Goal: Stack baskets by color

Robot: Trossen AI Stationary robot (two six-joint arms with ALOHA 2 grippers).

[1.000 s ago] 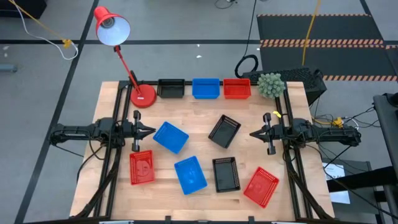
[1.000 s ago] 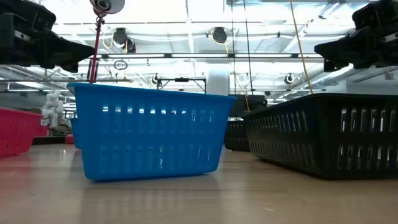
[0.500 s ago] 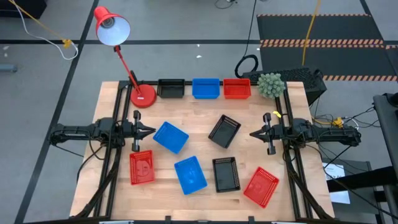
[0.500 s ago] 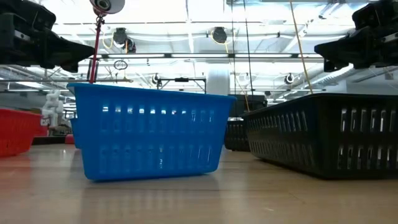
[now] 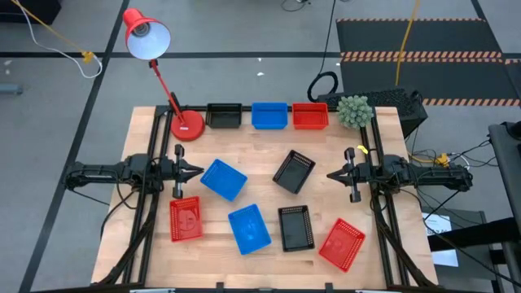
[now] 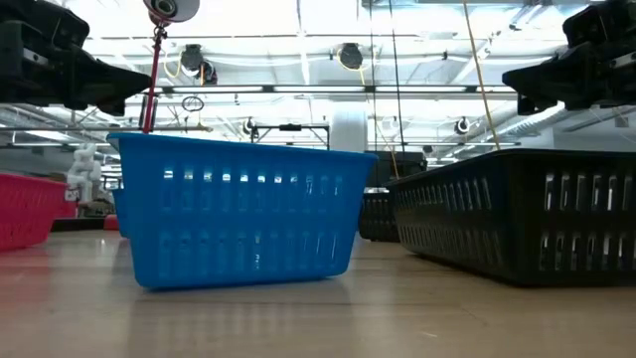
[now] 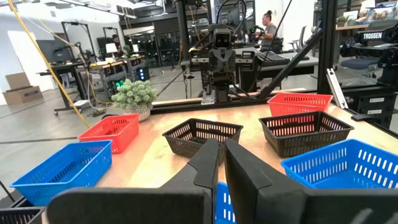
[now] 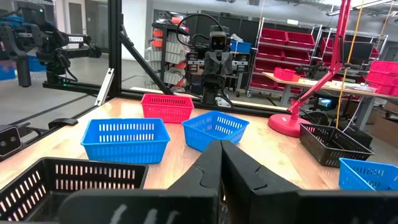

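Observation:
Three baskets stand in a row at the table's far edge: black (image 5: 224, 115), blue (image 5: 269, 115), red (image 5: 309, 115). Loose on the wood lie two blue baskets (image 5: 223, 179) (image 5: 249, 228), two black ones (image 5: 294, 171) (image 5: 296, 228) and two red ones (image 5: 186, 219) (image 5: 342, 243), each resting on its bottom. My left gripper (image 5: 198, 171) (image 7: 222, 146) hovers level at the table's left side, shut, beside the nearer blue basket and apart from it. My right gripper (image 5: 331, 174) (image 8: 221, 146) hovers level at the right side, shut and holding nothing.
A red desk lamp stands with its round base (image 5: 187, 126) at the far left, its head (image 5: 146, 34) beyond the table. A green plant ball (image 5: 354, 111) sits at the far right corner. Black frame rails (image 5: 146, 220) run along both sides.

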